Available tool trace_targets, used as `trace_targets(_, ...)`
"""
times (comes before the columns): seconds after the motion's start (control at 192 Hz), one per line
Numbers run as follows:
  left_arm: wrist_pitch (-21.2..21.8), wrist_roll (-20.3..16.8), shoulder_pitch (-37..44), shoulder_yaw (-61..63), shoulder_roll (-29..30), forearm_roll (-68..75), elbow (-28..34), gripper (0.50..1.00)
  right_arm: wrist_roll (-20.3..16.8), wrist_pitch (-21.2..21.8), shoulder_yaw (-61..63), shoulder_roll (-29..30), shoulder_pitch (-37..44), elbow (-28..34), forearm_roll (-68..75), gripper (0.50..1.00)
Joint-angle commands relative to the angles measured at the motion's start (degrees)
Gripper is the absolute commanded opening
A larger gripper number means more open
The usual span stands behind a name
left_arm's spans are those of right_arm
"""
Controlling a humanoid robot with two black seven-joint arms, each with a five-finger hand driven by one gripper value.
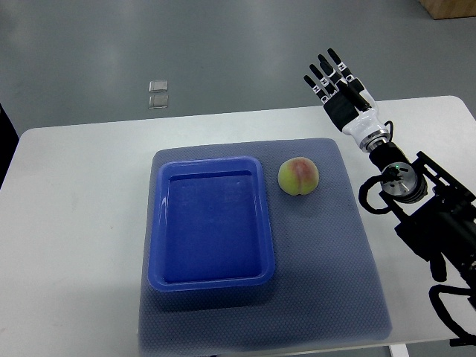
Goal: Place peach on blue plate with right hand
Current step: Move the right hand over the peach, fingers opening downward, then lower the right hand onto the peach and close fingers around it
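A yellow-green peach (299,176) with a red blush sits on the grey-blue mat, just right of the blue plate (210,277), a rectangular tray with nothing in it. My right hand (336,80) is raised beyond the table's far edge, up and to the right of the peach, fingers stretched out straight and holding nothing. Its arm runs down to the picture's right edge. A bit of the left arm shows at the left edge.
The grey-blue mat (327,275) lies on a white table (74,238) and carries the tray and the peach. Two small clear squares (158,94) lie on the floor beyond the table. A brown box corner (450,9) shows at the top right.
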Motion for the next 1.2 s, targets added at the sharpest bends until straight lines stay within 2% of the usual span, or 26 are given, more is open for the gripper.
trace_targets(0.0, 0.0, 0.0, 0.0, -0.1, 0.0, 0.0, 0.0, 1.000, -0.1, 0.2, 0.0, -0.1, 0.0, 0.0, 0.0, 0.932)
trace_targets(0.406, 0.0, 0.0, 0.0, -0.1, 0.0, -0.1, 0.1, 1.000, -0.2, 0.4, -0.8, -0.3, 0.7, 0.5, -0.5, 0.932)
trace_targets(0.463, 0.0, 0.0, 0.0, -0.1, 0.0, -0.1, 0.1, 1.000, -0.4, 0.1, -3.2, -1.6, 1.3, 4.0, -1.1, 0.930)
trace_targets(0.51, 0.0, 0.0, 0.0, -0.1, 0.0, -0.1, 0.1, 1.000, -0.4, 0.1, -3.2, -1.6, 1.3, 4.0, -1.1, 0.930)
trace_targets(0.515, 0.0, 0.0, 0.0, -0.1, 0.0, -0.1, 0.1, 1.000, -1.1, 0.1, -4.9, -3.4, 2.1, 5.4, -2.0, 0.930)
trace_targets(0.567, 0.0, 0.0, 0.0, -0.1, 0.0, 0.0, 0.0, 1.000, -2.5, 0.1, -7.6, -5.1, 4.0, 5.9, -4.3, 0.932)
trace_targets(0.686, 0.0, 0.0, -0.2, -0.1, 0.0, 0.0, 0.0, 1.000, -3.9, 0.1, -13.6, -6.8, 7.1, 5.9, -9.6, 0.930)
trace_targets(0.692, 0.0, -0.1, -0.4, -0.1, 0.0, 0.0, 0.0, 1.000, -4.1, 0.5, -18.0, -8.3, 9.9, 5.9, -13.9, 0.932)
trace_targets(0.801, -0.1, -0.1, -0.4, -0.1, 0.0, 0.0, 0.0, 1.000, -4.9, 1.1, -28.4, -13.6, 16.0, 6.3, -24.5, 0.932)
trace_targets(0.889, -0.1, -0.1, -0.4, -0.1, 0.0, 0.0, 0.0, 1.000, -6.3, 1.4, -38.0, -16.0, 22.1, 8.2, -33.7, 0.930)
trace_targets(1.014, -0.2, -0.2, -0.4, -0.1, 0.0, 0.0, 0.0, 1.000, -7.2, 4.7, -50.9, -19.5, 29.9, 10.5, -44.3, 0.932)
trace_targets(1.097, -0.2, -0.2, -0.6, -0.1, 0.0, 0.1, 0.0, 1.000, -10.9, 6.7, -59.3, -20.3, 36.2, 14.1, -46.8, 0.930)
trace_targets(1.196, -0.2, -0.2, -1.1, -0.1, 0.0, 0.1, 0.0, 1.000, -16.0, 7.0, -65.5, -21.0, 41.0, 17.3, -46.8, 0.930)
